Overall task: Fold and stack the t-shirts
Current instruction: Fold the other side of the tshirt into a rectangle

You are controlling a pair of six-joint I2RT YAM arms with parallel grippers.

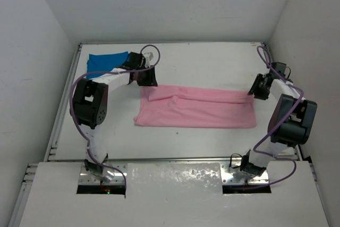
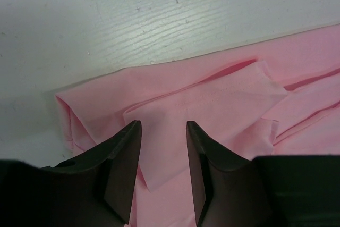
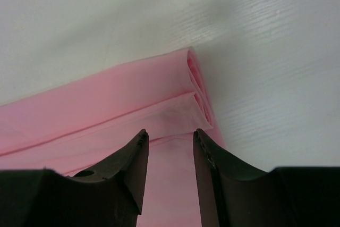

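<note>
Left wrist: left hand [image 2: 163, 125] parted over pink shirt [image 2: 212, 86].

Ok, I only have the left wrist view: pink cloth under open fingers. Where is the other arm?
Observer: The right gripper is at the opposite end of the pink shirt, open over its folded corner.
Operator: And is there a second shirt anywhere?
Observer: Yes, the blue shirt lies folded at the far left corner of the table, beyond the left gripper, not stacked with the pink one.
</note>
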